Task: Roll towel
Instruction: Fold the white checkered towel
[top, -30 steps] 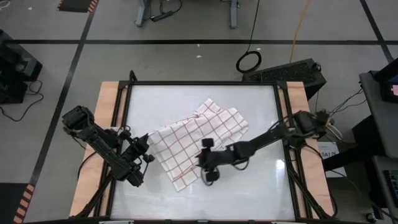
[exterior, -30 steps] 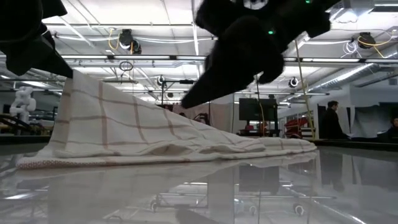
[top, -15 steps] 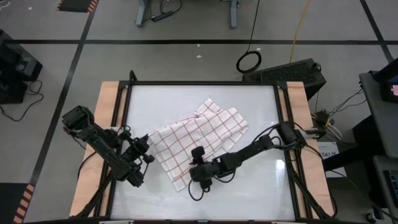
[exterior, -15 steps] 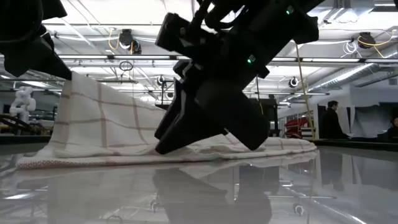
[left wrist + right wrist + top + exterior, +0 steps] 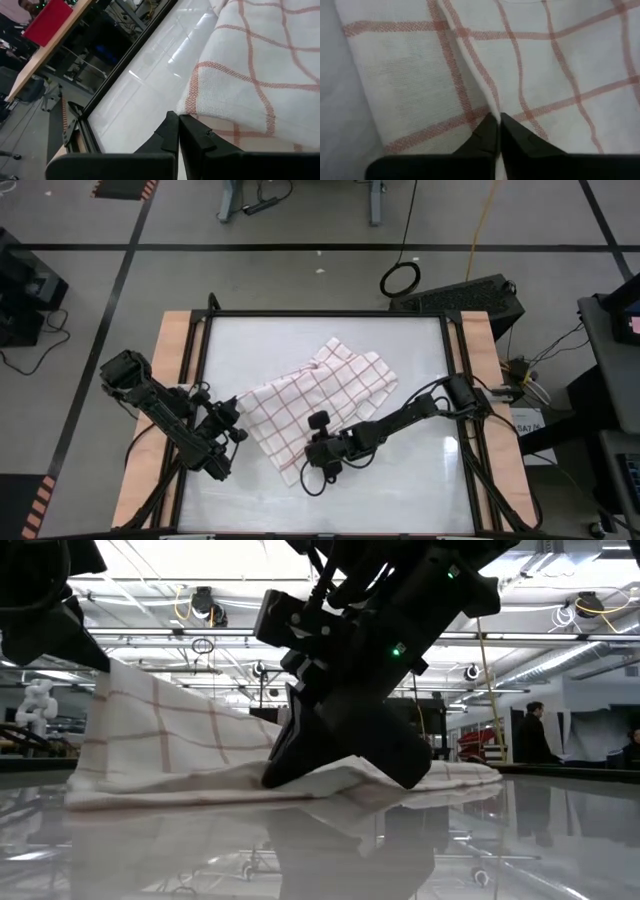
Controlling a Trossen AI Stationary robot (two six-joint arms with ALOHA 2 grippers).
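The towel (image 5: 315,402), white w/ a red-brown grid, lay rumpled across the middle of the glossy white bench (image 5: 400,480), running diagonally from its near-left corner up toward the far right. In the low view its left end rose in a peak while the rest sloped down flat toward the right.

The right claw (image 5: 313,442) was down at the towel's near edge, approx. at the bench's centre-front, arm stretched in from the right side. Its fingers (image 5: 492,131) were pressed together on a raised fold of the cloth, pinching it, w/ a thin ridge of fabric running up from between the tips. Low view showed that claw (image 5: 290,772) low at the bench surface, a bit of towel bunched under it.

The left claw (image 5: 237,432) sat at the towel's left corner, near the bench's left rail. Its fingers (image 5: 176,131) were pressed together; the wrist view had the hemmed corner of the cloth right at the tips, and the low view showed the peak of the towel lifted at that claw (image 5: 95,652), so it was pinching the corner.

A person (image 5: 531,735) stood far off in the room behind the bench.
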